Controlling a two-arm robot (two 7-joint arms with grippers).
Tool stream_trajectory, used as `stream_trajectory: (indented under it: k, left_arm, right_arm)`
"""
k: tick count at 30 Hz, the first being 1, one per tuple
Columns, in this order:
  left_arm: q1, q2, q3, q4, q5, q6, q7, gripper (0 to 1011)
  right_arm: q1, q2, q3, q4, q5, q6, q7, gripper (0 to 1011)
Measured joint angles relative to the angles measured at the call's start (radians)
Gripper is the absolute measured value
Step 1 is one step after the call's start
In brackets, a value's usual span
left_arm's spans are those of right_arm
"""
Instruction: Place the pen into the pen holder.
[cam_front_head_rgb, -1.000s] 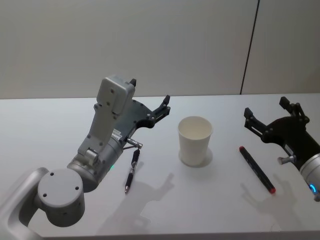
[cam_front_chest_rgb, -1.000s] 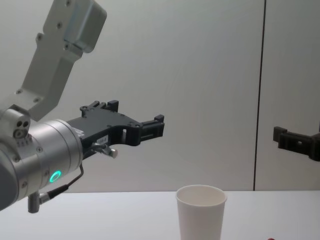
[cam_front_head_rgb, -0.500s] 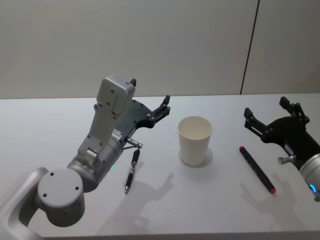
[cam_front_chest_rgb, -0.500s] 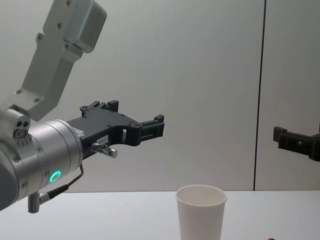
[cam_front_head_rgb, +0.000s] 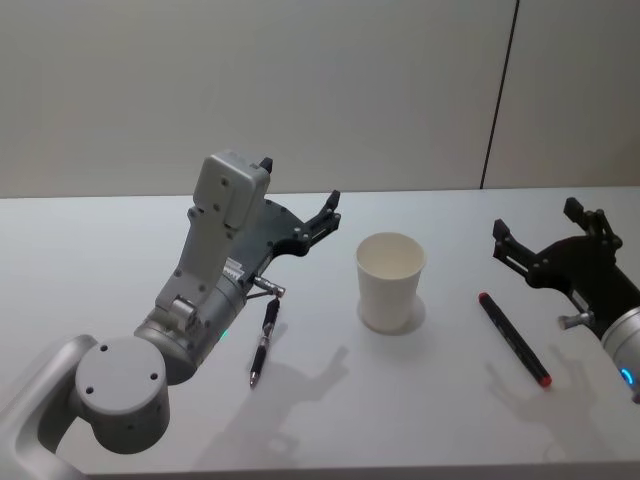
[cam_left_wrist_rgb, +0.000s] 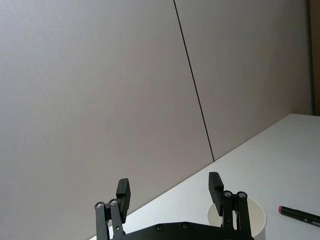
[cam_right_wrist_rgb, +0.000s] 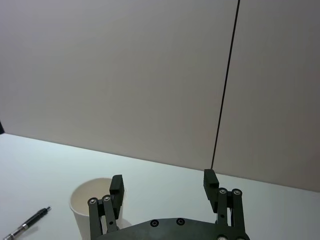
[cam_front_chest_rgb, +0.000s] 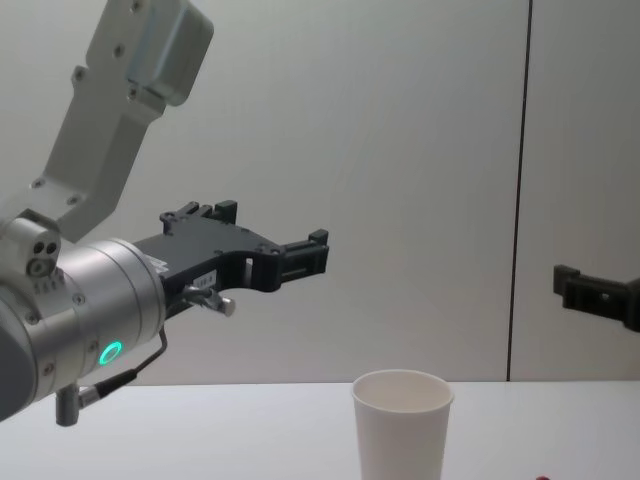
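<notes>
The pen holder, a white paper cup (cam_front_head_rgb: 390, 280), stands upright mid-table, also seen at chest height (cam_front_chest_rgb: 402, 428). A black pen (cam_front_head_rgb: 262, 340) lies left of the pen holder, under my left arm. A black marker with red ends (cam_front_head_rgb: 513, 338) lies right of it. My left gripper (cam_front_head_rgb: 298, 186) hovers open above the table, left of the cup, with nothing between its fingers (cam_left_wrist_rgb: 216, 182). My right gripper (cam_front_head_rgb: 537, 218) hangs open and empty above the table, just right of the marker. The right wrist view shows the cup (cam_right_wrist_rgb: 92, 201) and the black pen (cam_right_wrist_rgb: 27, 225) to the left of it.
The white table (cam_front_head_rgb: 400, 420) ends near the bottom of the head view. A plain wall with a dark vertical seam (cam_front_head_rgb: 498, 95) runs behind the table.
My right gripper has drifted slightly to the right and a little lower. The left arm, the cup and both pens have stayed put.
</notes>
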Motion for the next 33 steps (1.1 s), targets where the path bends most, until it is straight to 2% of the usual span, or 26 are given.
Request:
stream_trajectory:
  k: [12,21,22,27,33]
  left_arm:
    - [0.000,0.000,0.000,0.000,0.000,0.000,0.000,1000]
    - [0.000,0.000,0.000,0.000,0.000,0.000,0.000,1000]
    - [0.000,0.000,0.000,0.000,0.000,0.000,0.000,1000]
    - [0.000,0.000,0.000,0.000,0.000,0.000,0.000,1000]
    - [0.000,0.000,0.000,0.000,0.000,0.000,0.000,1000]
  right_arm:
    - [0.021,-0.001,0.014,0.017,-0.011,0.102,-0.031,1002]
    - [0.045,-0.002,0.026,0.035,0.003,0.237,-0.036,1002]
    - [0.045,-0.002,0.026,0.035,0.003,0.237,-0.036,1002]
    - [0.061,-0.004,0.029,0.054,0.008,0.316,-0.025,1002]
    - [0.077,-0.010,0.030,0.075,0.010,0.379,-0.014,1002]
